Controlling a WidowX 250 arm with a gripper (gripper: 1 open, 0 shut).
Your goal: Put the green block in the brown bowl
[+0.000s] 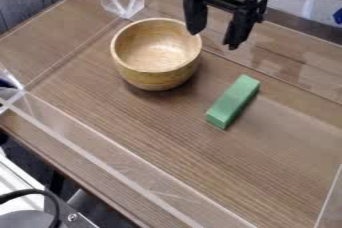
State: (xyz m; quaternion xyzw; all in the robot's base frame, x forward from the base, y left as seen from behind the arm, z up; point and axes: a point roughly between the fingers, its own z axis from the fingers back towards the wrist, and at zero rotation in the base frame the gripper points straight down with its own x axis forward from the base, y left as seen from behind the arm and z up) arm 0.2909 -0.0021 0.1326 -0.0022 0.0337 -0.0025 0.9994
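Green block (234,102) below open gripper (217,32), w/ gap

The green block (234,102) lies flat on its long side, right of the middle. It slants a bit. The round, light brown bowl (156,54) sits upright in the upper middle.

Beside the brown bowl (155,54), the green block (234,102) is showing one even bright green with no pattern. The bowl itself is wearing a light golden brown, its inside turning deeper tan in places. Under the bowl, the wooden tabletop (147,137) is running in medium brown with faint streaks of grain. Up beyond the bowl, the gripper (218,38) is standing out in solid black, and near it a triangular outline (122,0) is gleaming whitish.
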